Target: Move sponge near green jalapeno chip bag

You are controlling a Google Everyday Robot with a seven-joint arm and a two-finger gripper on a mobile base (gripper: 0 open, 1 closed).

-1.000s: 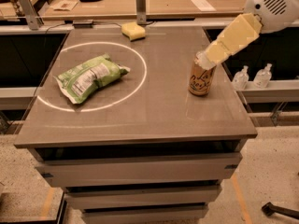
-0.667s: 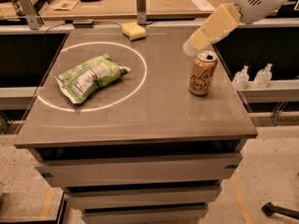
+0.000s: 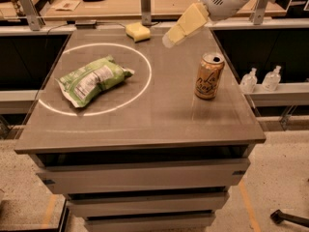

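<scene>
Camera view: shows rounded foam sponge (image 3: 137, 31) at surface's (image 3: 145, 124) far edge, crinkled green jalapeno chip bag (image 3: 91, 80) well apart, blocky gripper (image 3: 171, 37) near sponge, grip unreadable.

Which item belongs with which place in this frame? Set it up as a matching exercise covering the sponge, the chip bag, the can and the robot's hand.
Items:
1. sponge
2. green jalapeno chip bag
3. can
4. hand

Places:
A. lying inside the white circle, on the left of the table
B. in the air over the far part of the table, right of the sponge
C. at the far edge of the table
D. standing upright on the right side of the table

Pairs: 1-C, 2-A, 3-D, 4-B
</scene>
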